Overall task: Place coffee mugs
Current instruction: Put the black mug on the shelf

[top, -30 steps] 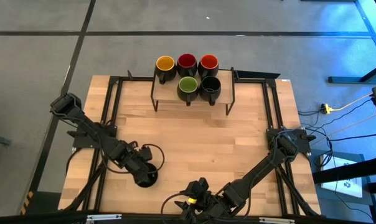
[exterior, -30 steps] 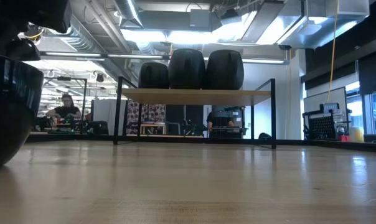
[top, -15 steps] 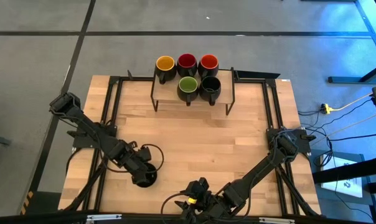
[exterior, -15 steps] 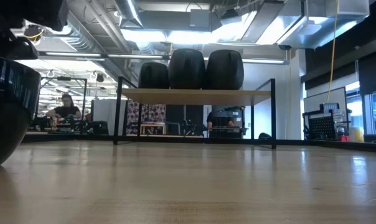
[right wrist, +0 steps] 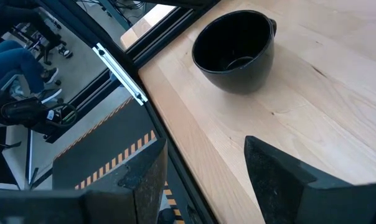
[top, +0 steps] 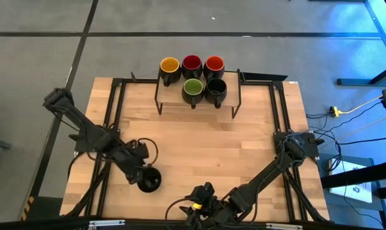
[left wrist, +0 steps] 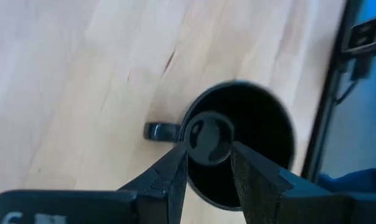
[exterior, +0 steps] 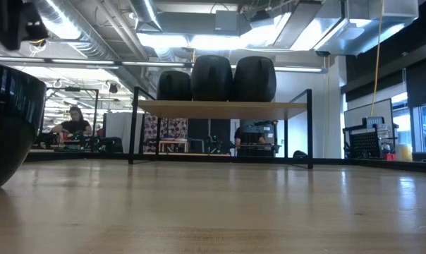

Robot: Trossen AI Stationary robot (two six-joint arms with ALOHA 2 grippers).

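Backing off black mug (top: 149, 181), left gripper (top: 137, 167) now parted, empty; right gripper (top: 199, 203) parked, parted.

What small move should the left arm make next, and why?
Probably lift the left gripper further off the black mug and leave it standing. The mug stands alone on the table, the jaws hang open above it, and five mugs already sit on the shelf.
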